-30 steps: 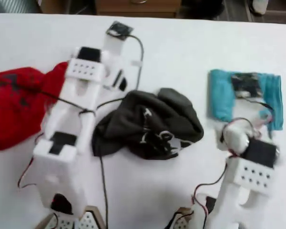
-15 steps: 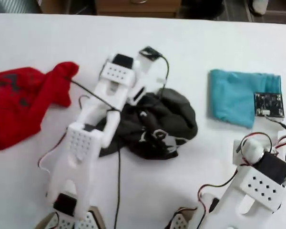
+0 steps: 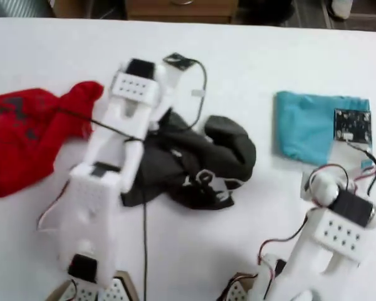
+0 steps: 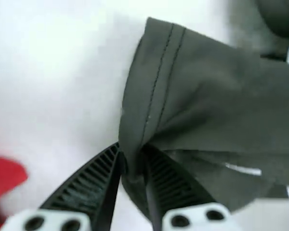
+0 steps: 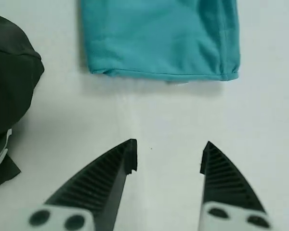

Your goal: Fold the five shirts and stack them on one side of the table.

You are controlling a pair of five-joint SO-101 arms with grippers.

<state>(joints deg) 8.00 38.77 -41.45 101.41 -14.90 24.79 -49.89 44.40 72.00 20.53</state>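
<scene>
A hemmed edge of the crumpled dark grey shirt (image 4: 207,110) is pinched between the clenched fingers of the left gripper (image 4: 131,156), near the middle of the white table (image 3: 250,50). The right gripper (image 5: 168,153) is held spread over bare tabletop, near the folded teal shirt (image 5: 159,38). A red shirt (image 3: 25,138) is heaped at the table's edge on the left arm's side.

The dark shirt (image 4: 207,110) is matt cloth; ribbed fingers (image 4: 94,180) of the left hand (image 4: 131,156) look plastic.
</scene>
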